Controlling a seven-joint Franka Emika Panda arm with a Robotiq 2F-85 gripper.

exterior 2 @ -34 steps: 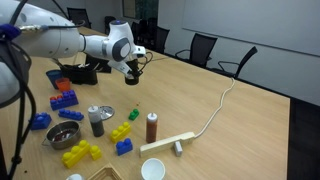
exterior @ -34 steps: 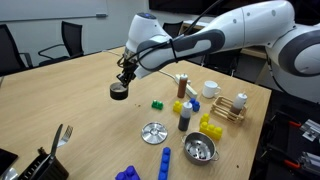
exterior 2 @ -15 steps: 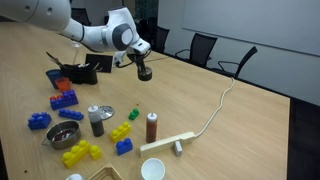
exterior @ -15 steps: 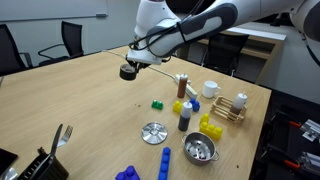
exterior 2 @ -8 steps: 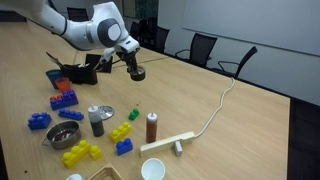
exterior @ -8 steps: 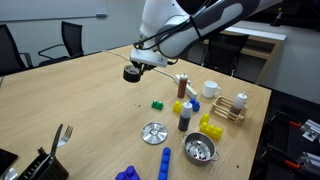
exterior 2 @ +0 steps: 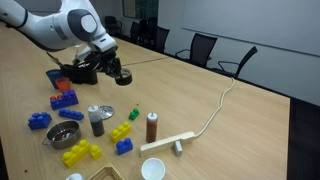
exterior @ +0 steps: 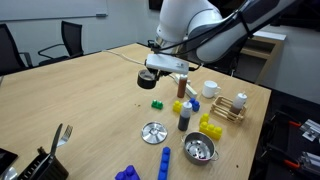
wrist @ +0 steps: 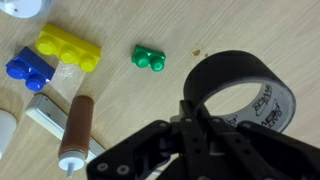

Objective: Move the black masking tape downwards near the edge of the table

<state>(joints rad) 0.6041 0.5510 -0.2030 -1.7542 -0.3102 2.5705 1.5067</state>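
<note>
The black masking tape (exterior: 148, 80) is a thick black ring held in the air above the tan wooden table (exterior: 80, 100). My gripper (exterior: 151, 74) is shut on its wall. In an exterior view the tape (exterior 2: 123, 76) hangs near the black box, with the gripper (exterior 2: 119, 70) on it. In the wrist view the tape (wrist: 240, 88) fills the right side, with the gripper (wrist: 200, 112) clamped on its rim. A small green brick (wrist: 150, 60) lies on the table below.
A silver disc (exterior: 153, 132), a metal bowl (exterior: 198, 150), a brown bottle (exterior: 181, 87), a grey-capped jar (exterior: 185, 115), yellow and blue bricks (exterior: 210, 126), a white cup (exterior: 210, 89) and a wooden rack (exterior: 229, 108) crowd the table. A black box with a fork (exterior: 45, 162) sits at one corner.
The arm has carried the tape through the air, rightwards in one exterior view and leftwards in the other. The grip on the tape has held.
</note>
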